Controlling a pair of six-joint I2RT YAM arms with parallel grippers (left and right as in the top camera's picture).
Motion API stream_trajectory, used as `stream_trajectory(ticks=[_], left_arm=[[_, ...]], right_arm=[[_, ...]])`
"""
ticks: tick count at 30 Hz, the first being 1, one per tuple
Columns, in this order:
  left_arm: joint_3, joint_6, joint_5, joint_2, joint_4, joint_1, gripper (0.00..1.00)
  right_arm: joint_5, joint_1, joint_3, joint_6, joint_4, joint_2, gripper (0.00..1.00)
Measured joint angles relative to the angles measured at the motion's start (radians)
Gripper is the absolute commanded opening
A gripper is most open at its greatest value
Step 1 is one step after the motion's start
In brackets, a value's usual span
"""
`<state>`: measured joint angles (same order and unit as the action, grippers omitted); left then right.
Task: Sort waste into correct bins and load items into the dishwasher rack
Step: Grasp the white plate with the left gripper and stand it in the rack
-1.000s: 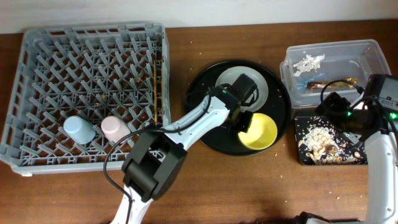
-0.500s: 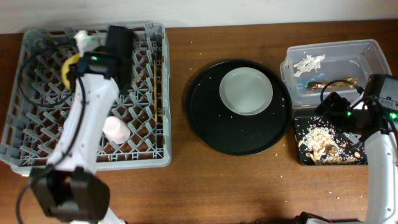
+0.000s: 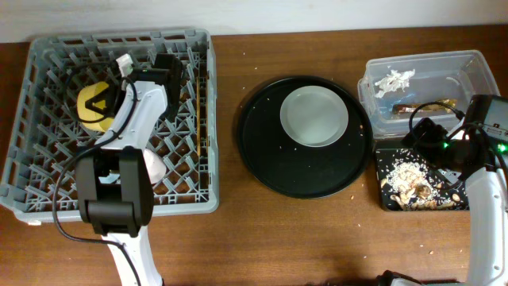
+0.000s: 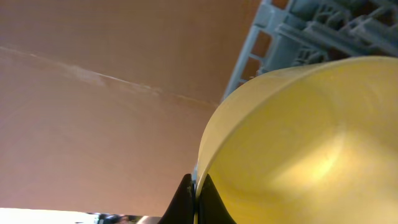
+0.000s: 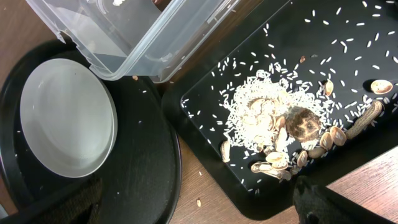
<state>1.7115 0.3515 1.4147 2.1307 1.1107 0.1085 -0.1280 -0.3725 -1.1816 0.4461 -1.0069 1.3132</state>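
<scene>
My left gripper (image 3: 109,102) is shut on the rim of the yellow bowl (image 3: 91,106), held on edge over the back left of the grey dishwasher rack (image 3: 119,36). In the left wrist view the jaws (image 4: 196,200) pinch the bowl (image 4: 298,143). The pink cup (image 3: 152,167) stands in the rack, partly behind the arm; the blue cup is hidden. Chopsticks (image 3: 196,119) lie in the rack's right side. The grey-green plate (image 3: 315,116) sits on the round black tray (image 3: 278,171). My right gripper (image 3: 427,132) is open and empty over the black rectangular tray (image 3: 389,202).
The clear tub (image 3: 468,63) at the back right holds the white napkin (image 3: 394,79) and the brown-and-gold wrapper (image 3: 425,106). Food scraps (image 3: 409,179) and rice lie in the black rectangular tray (image 5: 323,37), close to the tub (image 5: 143,43). Crumbs dot the wooden table.
My left arm carried the yellow bowl from the round black tray over to the rack and is holding it up over the back left. The right arm has not moved.
</scene>
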Motion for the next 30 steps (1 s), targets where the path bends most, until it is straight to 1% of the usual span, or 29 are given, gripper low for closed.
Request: stream_trajectory(ticks=[2,3,4,5,6,7,8,10,11,12,14,15,16,17,18,19,21,23,24,26,28,30], left_arm=[[0.0,-0.003,0.007,0.005,0.004,0.002,0.0],[0.0,-0.003,-0.013,0.005,0.01,0.005,0.04],[0.0,-0.002,-0.033,0.005,0.016,0.01,0.1],[0.002,-0.001,-0.07,0.005,0.026,0.016,0.12],[0.003,0.0,-0.122,0.005,0.046,0.024,0.13],[0.002,0.002,-0.186,0.005,0.085,0.037,0.2],[0.003,-0.001,-0.312,0.005,0.129,0.06,0.26],[0.013,-0.007,-0.436,0.005,0.163,0.092,0.37],[0.033,-0.01,-0.532,-0.006,0.165,0.113,0.43],[0.047,-0.012,-0.608,-0.024,0.164,0.124,0.43],[0.099,-0.011,-0.866,-0.117,0.12,0.128,0.43],[0.124,-0.011,-1.005,-0.177,0.062,0.127,0.43],[0.146,-0.021,-1.178,-0.242,-0.009,0.135,0.44],[0.154,-0.039,-1.257,-0.259,-0.045,0.145,0.47],[0.157,-0.077,-1.367,-0.269,-0.148,0.17,0.47],[0.158,-0.114,-1.452,-0.259,-0.199,0.216,0.47],[0.159,-0.144,-1.527,-0.196,-0.326,0.304,0.5],[0.159,-0.147,-1.559,-0.113,-0.363,0.362,0.51],[0.159,-0.106,-1.57,-0.026,-0.394,0.395,0.51],[0.158,-0.016,-1.593,0.102,-0.397,0.417,0.51],[0.157,0.029,-1.628,0.171,-0.407,0.418,0.49],[0.157,0.062,-1.656,0.214,-0.408,0.417,0.4]], right_arm=[[0.0,0.0,0.0,0.0,0.0,0.0,0.98],[0.0,0.0,0.0,0.0,0.0,0.0,0.98],[0.0,0.0,0.0,0.0,0.0,0.0,0.98],[0.0,0.0,0.0,0.0,0.0,0.0,0.98],[0.0,0.0,0.0,0.0,0.001,0.0,0.98],[0.0,0.0,0.0,0.001,0.0,0.0,0.98],[0.0,0.0,0.0,0.0,0.0,0.0,0.98],[0.0,0.0,0.0,0.0,0.0,0.0,0.99],[0.0,0.0,0.0,0.0,0.0,0.0,0.98],[0.0,0.0,0.0,0.0,0.0,0.0,0.98],[0.0,0.0,0.0,0.0,0.0,0.0,0.99],[0.0,0.0,0.0,0.0,0.0,0.0,0.99],[0.0,0.0,0.0,0.0,0.0,0.0,0.98],[0.0,0.0,0.0,0.0,0.001,0.0,0.99],[0.0,0.0,0.0,0.0,0.0,0.0,0.98],[0.0,0.0,0.0,0.0,-0.002,0.0,0.99],[0.0,0.0,0.0,0.0,-0.002,0.001,0.99],[0.0,0.0,0.0,0.0,0.001,0.001,0.99],[0.0,0.0,0.0,0.0,0.0,0.001,0.98],[0.0,0.0,0.0,0.001,0.0,0.001,0.98],[0.0,0.0,0.0,0.0,0.0,0.001,0.98],[0.0,0.0,0.0,0.0,0.0,0.001,0.98]])
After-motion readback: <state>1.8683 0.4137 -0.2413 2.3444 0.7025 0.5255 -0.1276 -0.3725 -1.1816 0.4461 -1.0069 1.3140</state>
